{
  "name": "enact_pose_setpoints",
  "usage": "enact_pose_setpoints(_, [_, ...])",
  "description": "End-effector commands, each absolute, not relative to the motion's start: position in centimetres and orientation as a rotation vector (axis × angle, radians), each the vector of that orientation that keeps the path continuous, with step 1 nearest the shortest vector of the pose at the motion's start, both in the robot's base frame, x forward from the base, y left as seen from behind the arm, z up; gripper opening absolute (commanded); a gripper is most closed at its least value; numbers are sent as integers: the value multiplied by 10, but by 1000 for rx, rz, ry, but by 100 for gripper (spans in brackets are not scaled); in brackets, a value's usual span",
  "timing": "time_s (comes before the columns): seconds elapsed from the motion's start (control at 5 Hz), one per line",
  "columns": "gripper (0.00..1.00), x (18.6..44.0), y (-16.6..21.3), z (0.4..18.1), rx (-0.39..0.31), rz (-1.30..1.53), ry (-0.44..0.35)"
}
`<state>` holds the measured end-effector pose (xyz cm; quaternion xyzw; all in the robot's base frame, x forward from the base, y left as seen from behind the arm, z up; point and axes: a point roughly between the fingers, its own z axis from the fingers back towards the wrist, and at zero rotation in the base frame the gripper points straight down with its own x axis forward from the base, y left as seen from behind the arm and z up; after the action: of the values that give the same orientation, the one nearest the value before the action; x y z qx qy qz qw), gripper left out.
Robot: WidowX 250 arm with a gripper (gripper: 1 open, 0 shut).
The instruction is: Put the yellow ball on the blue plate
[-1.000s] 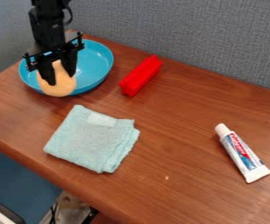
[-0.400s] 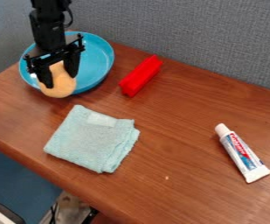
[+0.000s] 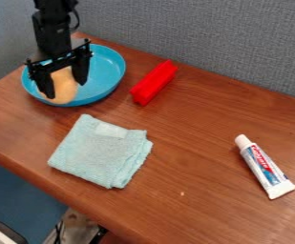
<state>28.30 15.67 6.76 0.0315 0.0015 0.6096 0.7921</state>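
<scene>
The brown wooden table [image 3: 195, 133] is bounded at the back by a grey textured partition [image 3: 214, 38]. At its far left, the round cyan-blue plate [image 3: 108, 71] is partly overlapped by the black gripper [image 3: 59, 70]. Nearer the viewer, a pale teal cloth [image 3: 101, 151] is laid folded, close to the plate. The black jaws are seen open, with their fingers spread about the upper part of the ball. At the right, a white toothpaste tube [image 3: 265, 167] is laid aslant, cap toward the back. Just beside the plate, a red rectangular block [image 3: 154, 83] is placed. The smallest of the principal objects, the yellow-orange egg-shaped ball [image 3: 62, 89], is seen within the near left part of the plate, close to its rim.

Compared with the preceding views, the fingers have been parted and more of the ball's upper surface has been exposed, while its position is little altered. A release onto the plate is thereby suggested, and the task may be judged all but complete. The jaws should next be raised straight up, since the ball could be rolled toward the rim by a sideways brush. Contact between finger and ball cannot be ruled out.

Lettering is borne by the tube alone: a red band with white script, apparently "Colgate". The smaller print cannot be read, and no label is visible on the block.
</scene>
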Motion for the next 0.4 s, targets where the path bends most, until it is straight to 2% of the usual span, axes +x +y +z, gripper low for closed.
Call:
enact_pose_setpoints(0.0, [100, 293, 160, 99, 32, 1292, -52])
enact_pose_setpoints(0.2, [100, 297, 159, 120, -10, 1282, -44])
